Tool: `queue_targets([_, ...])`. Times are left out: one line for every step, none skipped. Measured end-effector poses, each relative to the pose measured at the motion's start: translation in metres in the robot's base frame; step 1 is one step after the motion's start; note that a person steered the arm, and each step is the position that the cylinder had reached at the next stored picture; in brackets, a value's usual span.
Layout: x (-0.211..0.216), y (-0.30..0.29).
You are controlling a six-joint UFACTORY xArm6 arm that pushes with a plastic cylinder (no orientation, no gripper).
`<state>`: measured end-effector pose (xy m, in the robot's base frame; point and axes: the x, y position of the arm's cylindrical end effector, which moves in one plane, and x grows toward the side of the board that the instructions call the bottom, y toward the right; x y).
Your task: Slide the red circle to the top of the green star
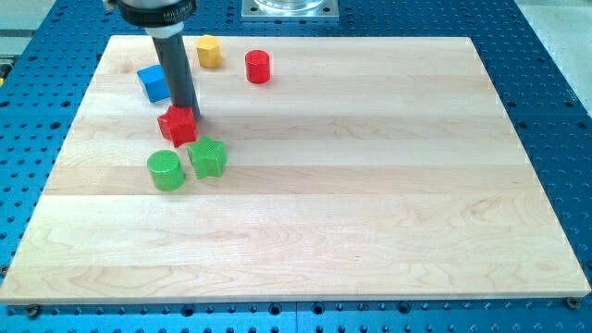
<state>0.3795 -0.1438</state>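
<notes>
Right now my tip (188, 115) stands in the upper left of the frame, touching or almost touching the top edge of a red block (178, 126) whose shape looks like a star or a hexagon; I cannot tell which. My tip is only a bare rod, so it grasps nothing and can only push. The red circle (257, 67), which the task names, sits near the top of the board (370, 185), to the right of a yellow block (209, 51), and it is well apart from my tip. The green star (207, 158) lies below the red block, just beside a green circle (166, 171) at its left. A blue block (154, 82) is left of the rod. I judge that the push on the red circle is not yet begun, because the circle is far from the place above the star. The next move calls for lifting no thing: my tip must go around to the upper right side of the red circle and push it down and to the left. The red block already fills the place above the star, so the circle may bump it.
</notes>
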Motion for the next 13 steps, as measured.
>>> queue_targets([0.01, 0.0])
queue_targets([0.002, 0.002])
queue_targets([-0.038, 0.035])
queue_targets([-0.061, 0.084])
queue_targets([-0.037, 0.131])
queue_targets([-0.034, 0.175])
queue_targets([-0.105, 0.183])
queue_targets([-0.144, 0.15])
queue_targets([-0.153, 0.125])
queue_targets([-0.153, 0.093])
queue_targets([-0.116, 0.09])
queue_targets([-0.055, 0.091])
queue_targets([-0.055, 0.117])
